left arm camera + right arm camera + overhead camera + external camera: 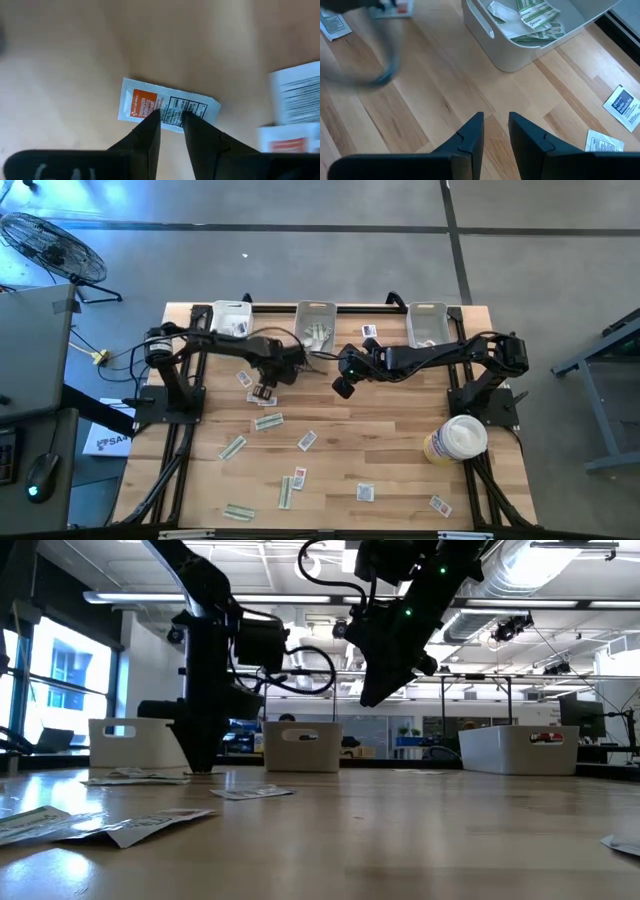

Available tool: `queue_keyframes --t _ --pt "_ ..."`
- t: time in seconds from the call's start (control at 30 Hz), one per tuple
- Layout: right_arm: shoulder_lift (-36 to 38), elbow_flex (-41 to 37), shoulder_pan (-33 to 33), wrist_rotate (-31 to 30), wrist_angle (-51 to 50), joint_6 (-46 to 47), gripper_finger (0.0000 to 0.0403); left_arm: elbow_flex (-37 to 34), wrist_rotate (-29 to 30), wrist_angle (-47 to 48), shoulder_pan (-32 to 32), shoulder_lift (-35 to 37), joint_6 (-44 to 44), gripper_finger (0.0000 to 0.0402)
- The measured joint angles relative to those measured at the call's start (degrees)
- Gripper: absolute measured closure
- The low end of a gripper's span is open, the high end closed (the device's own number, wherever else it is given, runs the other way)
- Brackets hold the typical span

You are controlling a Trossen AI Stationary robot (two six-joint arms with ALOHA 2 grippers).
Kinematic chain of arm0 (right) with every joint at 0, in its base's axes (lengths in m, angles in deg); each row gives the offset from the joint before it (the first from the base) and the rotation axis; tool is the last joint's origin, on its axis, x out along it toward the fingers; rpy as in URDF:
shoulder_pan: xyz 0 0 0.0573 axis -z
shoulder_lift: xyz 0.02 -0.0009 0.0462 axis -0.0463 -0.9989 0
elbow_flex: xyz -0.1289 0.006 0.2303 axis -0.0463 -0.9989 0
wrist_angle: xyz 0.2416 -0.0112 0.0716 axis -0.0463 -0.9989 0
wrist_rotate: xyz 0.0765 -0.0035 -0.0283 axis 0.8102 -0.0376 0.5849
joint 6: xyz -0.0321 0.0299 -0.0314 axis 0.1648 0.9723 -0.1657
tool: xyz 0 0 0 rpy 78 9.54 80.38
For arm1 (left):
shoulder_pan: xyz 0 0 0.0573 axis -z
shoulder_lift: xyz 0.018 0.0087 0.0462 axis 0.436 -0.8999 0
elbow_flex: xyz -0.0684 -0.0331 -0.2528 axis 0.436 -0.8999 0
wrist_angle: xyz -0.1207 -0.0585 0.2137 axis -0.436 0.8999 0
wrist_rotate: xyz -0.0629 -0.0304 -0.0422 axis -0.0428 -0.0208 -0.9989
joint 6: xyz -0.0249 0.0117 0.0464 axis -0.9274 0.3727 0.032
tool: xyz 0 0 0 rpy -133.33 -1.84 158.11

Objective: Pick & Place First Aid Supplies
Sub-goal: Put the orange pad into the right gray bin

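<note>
A white packet with an orange mark [167, 106] sits at the fingertips of my left gripper [171, 119], which points straight down over the table's left middle [262, 391] and is partly open. My right gripper [495, 120] hangs tilted above the table's centre [345, 385], its fingers a little apart with nothing between them. More first aid supplies lie flat on the wood: white packets [307, 440] [365, 492] and pale green strips [268, 421] [233, 447]. In the low view the left gripper [203, 765] reaches almost to the tabletop. My left gripper holds its two fingers a little apart over the middle of the packet. The fingers come from above, pointing down. The packet lies flat below the fingertips, printed face up.
Three white bins [232, 318] [316, 323] [428, 325] stand along the far edge; the middle one [530, 35] holds pale green strips. A round white-and-yellow tub [456, 440] stands at the right. Two packets [625, 107] [602, 142] lie near the right gripper.
</note>
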Motion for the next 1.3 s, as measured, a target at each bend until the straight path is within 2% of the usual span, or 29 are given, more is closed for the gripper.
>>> queue_keyframes --t 0.27,0.43,0.63,0.8,1.0,1.1,1.3 --pt "0.0 0.0 0.0 0.0 0.0 0.0 0.032 -0.1 0.4 -2.8 9.0 0.0 -6.3 0.0316" --pt "0.0 0.0 0.0 0.0 0.0 0.0 0.032 -0.3 -2.1 -8.1 11.5 1.4 -8.6 0.0316" --pt "0.0 0.0 -0.1 0.2 -0.5 0.3 0.032 -0.3 -1.7 -7.3 13.9 3.7 -13.4 0.0316" --pt "0.0 0.0 -0.6 -0.3 -0.7 0.4 0.032 -0.3 -1.3 -7.7 18.8 3.7 -16.2 0.0316" --pt "0.0 0.0 -1.5 -0.5 -0.7 0.4 0.032 -3.3 2.7 -13.3 23.1 3.6 -16.9 0.0316" --pt "0.0 0.0 -1.6 -0.5 -0.5 0.4 0.032 -5.2 5.2 -16.4 23.2 3.7 -17.9 0.0316" --pt "0.0 0.0 -1.6 -0.5 -0.3 0.4 0.032 -7.4 6.6 -19.9 23.2 4.0 -17.9 0.0316"
